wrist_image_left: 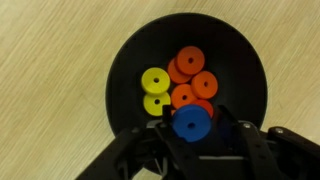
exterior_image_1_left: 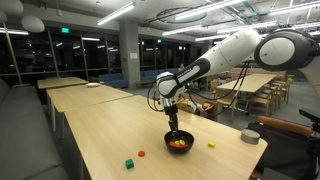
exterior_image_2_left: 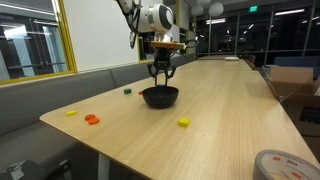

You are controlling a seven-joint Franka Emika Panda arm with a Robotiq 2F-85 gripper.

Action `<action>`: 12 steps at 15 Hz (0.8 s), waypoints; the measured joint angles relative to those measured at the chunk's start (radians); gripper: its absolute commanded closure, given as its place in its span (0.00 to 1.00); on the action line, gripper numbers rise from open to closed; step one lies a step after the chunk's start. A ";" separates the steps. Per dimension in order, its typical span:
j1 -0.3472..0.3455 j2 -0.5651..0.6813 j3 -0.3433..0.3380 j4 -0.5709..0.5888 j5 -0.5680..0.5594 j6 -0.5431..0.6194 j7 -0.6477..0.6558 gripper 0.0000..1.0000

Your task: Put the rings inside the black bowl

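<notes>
My gripper (exterior_image_2_left: 163, 80) hangs right over the black bowl (exterior_image_2_left: 160, 101), tips just above its rim; same in both ext. views, gripper (exterior_image_1_left: 174, 127) pointing straight down at the bowl (exterior_image_1_left: 179, 148).

Wrist view: I'm looking down into the bowl (wrist_image_left: 125, 62). Inside it: two yellow rings (wrist_image_left: 154, 80) side by side, touching. Next to them sits a bunch of orange rings (wrist_image_left: 190, 61), overlapping, approx. in the bowl's middle. A blue ring (wrist_image_left: 192, 122) sits between my two dark fingers (wrist_image_left: 232, 135), at the bowl's edge nearest my gripper (wrist_image_left: 196, 136). Can't tell if I'm pinching the blue ring or if the fingers are only beside it, and the ext. views are too small to settle it.

Outside the bowl, on the table (exterior_image_2_left: 220, 110):
- three orange rings (exterior_image_1_left: 141, 154), well apart from the bowl, w/ a green cube (exterior_image_1_left: 129, 162) just beyond one of them
- one small yellow piece (exterior_image_1_left: 212, 144) near the bowl, opp. side from the orange ones
- a second yellow piece (exterior_image_2_left: 71, 113), farther from the bowl than the orange rings (exterior_image_2_left: 91, 119)
- a grey roll of tape (exterior_image_1_left: 250, 136), beyond the first yellow piece
</notes>
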 measured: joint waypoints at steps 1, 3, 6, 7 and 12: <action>-0.002 0.000 0.000 0.002 0.006 -0.003 -0.007 0.09; -0.003 0.000 0.001 0.005 0.007 0.003 -0.007 0.00; -0.001 0.000 0.007 0.007 0.007 0.044 -0.007 0.00; 0.000 0.001 0.012 0.007 0.007 0.068 -0.008 0.00; 0.014 0.014 0.051 0.007 0.007 0.210 -0.008 0.00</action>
